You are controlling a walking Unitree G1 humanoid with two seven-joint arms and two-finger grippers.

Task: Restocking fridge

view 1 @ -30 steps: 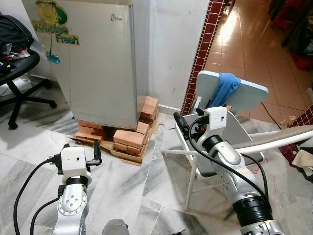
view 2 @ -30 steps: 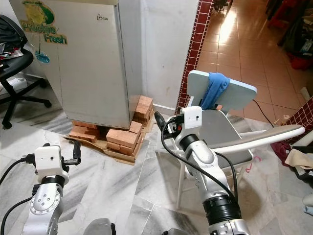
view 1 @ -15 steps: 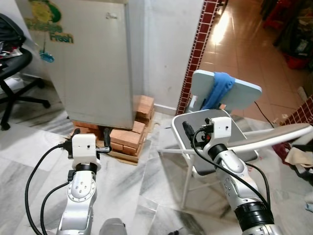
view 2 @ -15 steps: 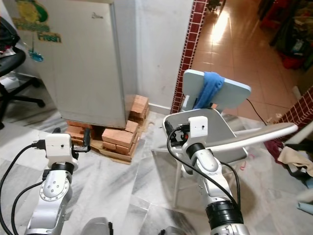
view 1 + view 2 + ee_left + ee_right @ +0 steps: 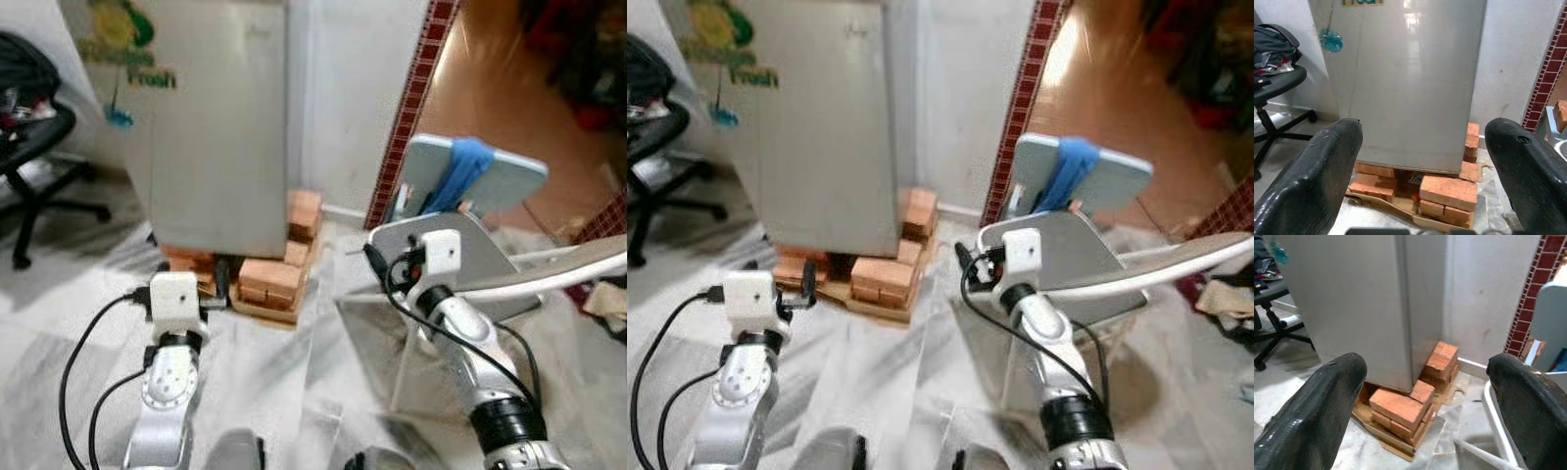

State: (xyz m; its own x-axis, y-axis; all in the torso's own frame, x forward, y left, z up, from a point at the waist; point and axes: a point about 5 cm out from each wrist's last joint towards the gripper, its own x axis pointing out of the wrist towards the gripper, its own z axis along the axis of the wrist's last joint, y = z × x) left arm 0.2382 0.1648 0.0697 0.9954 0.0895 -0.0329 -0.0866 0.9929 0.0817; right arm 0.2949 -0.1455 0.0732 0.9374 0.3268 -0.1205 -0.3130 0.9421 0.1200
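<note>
The fridge (image 5: 216, 137) stood closed on a stack of bricks (image 5: 274, 279) on the floor (image 5: 59, 294), against the wall (image 5: 960, 98). An office chair (image 5: 34, 147) stood to its left. To its right, beyond a tiled pillar (image 5: 411, 98), stood a folding chair (image 5: 1087, 255) with a cloth (image 5: 460, 171) draped over its backrest. The left gripper (image 5: 1422, 161) and right gripper (image 5: 1422, 396) hung before the fridge, fingers spread apart.

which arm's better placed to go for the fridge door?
Probably left. The left gripper sits directly before the closed fridge, fingers open. The right gripper hangs off the fridge's side, by the chair.
</note>
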